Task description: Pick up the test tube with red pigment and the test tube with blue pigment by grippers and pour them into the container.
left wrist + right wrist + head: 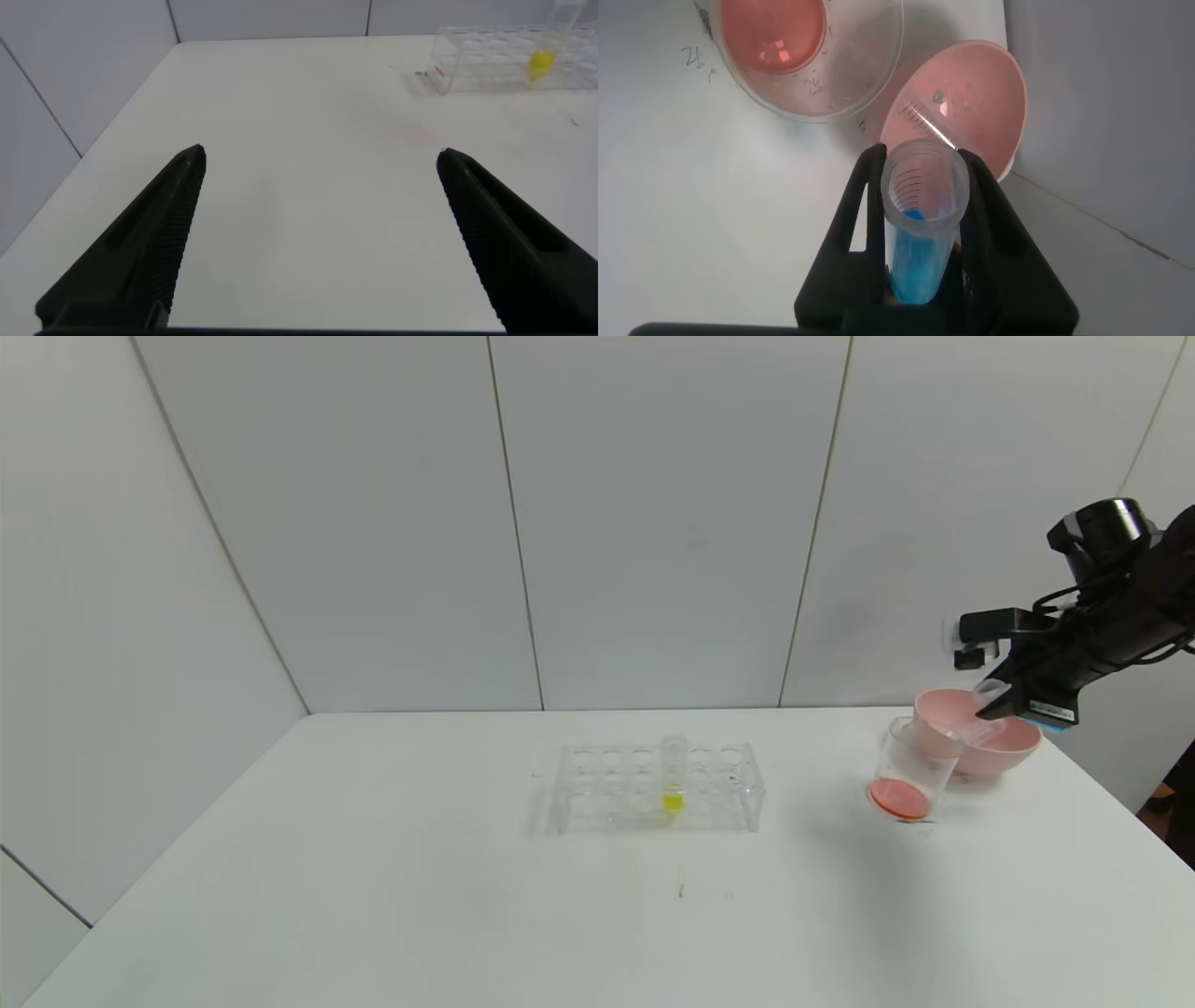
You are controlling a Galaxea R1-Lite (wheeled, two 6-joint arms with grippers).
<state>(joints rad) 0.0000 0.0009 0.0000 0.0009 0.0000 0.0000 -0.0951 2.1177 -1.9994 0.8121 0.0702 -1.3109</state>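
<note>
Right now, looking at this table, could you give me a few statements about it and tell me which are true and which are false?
1. The right gripper is clamped on a clear tube with blue liquid. True.
2. The small clear glass beaker holds green liquid. False: its liquid is orange-red.
3. A tube with yellow liquid stands in the clear plastic rack. True.
4. The left gripper holds a tube. False: its fingers stand open over bare white table.
5. The pink bowl sits in front of the rack. False: it sits beside the beaker, to the right.
</note>
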